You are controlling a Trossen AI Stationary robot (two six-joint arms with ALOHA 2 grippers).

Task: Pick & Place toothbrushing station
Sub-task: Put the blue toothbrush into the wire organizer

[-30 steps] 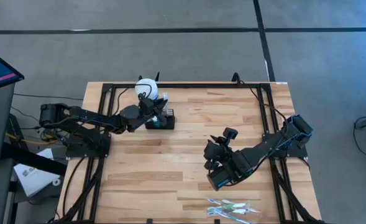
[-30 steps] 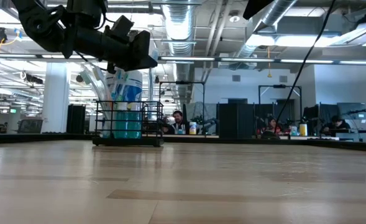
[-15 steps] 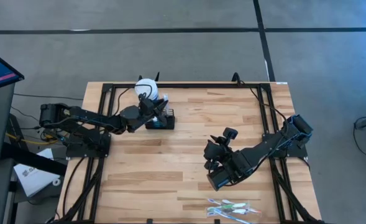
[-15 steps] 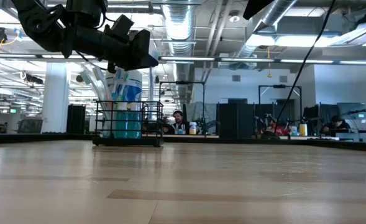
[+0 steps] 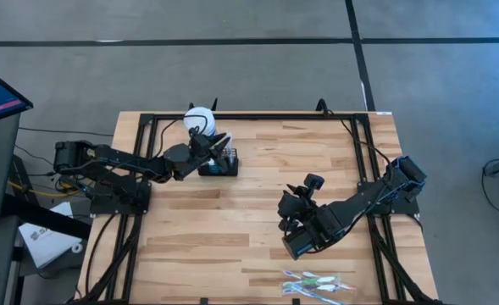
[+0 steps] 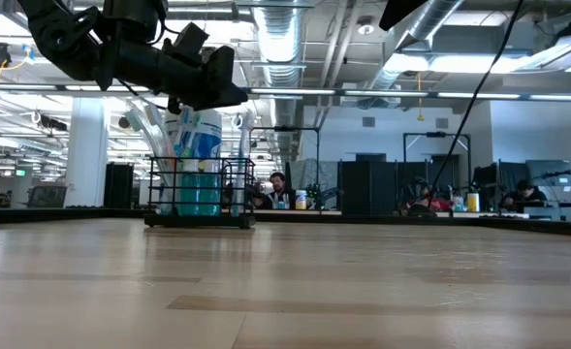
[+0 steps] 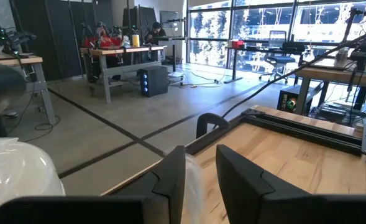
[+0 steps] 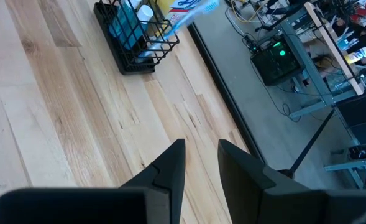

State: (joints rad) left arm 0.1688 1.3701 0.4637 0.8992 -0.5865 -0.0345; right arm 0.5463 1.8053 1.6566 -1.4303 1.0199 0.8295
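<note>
From above, one toothbrushing station (image 5: 219, 163), a small black caddy, stands on the far left part of the wooden worktop (image 5: 249, 212), just in front of one white tub (image 5: 200, 119). The left end effector (image 5: 218, 150) sits directly over the caddy, so the caddy lies straight below it and a little to its right, while the right end effector (image 5: 295, 229) waits well apart at the near right; the left arm is plainly the nearer. The caddy's long axis runs left to right across the worktop. One clear packet of toothbrushes (image 5: 317, 284) lies at the near right edge. From table height, the caddy (image 6: 200, 194) rests flat on the wood with a blue bottle (image 6: 200, 160) standing in it, and the left end effector (image 6: 229, 89) hangs just above its top. In the left wrist view, the two dark fingers (image 7: 170, 177) stand a narrow gap apart with something pale and clear showing between them. In the right wrist view, that arm's fingers (image 8: 168, 165) show a narrow empty gap, with the caddy (image 8: 133, 37) far off.
</note>
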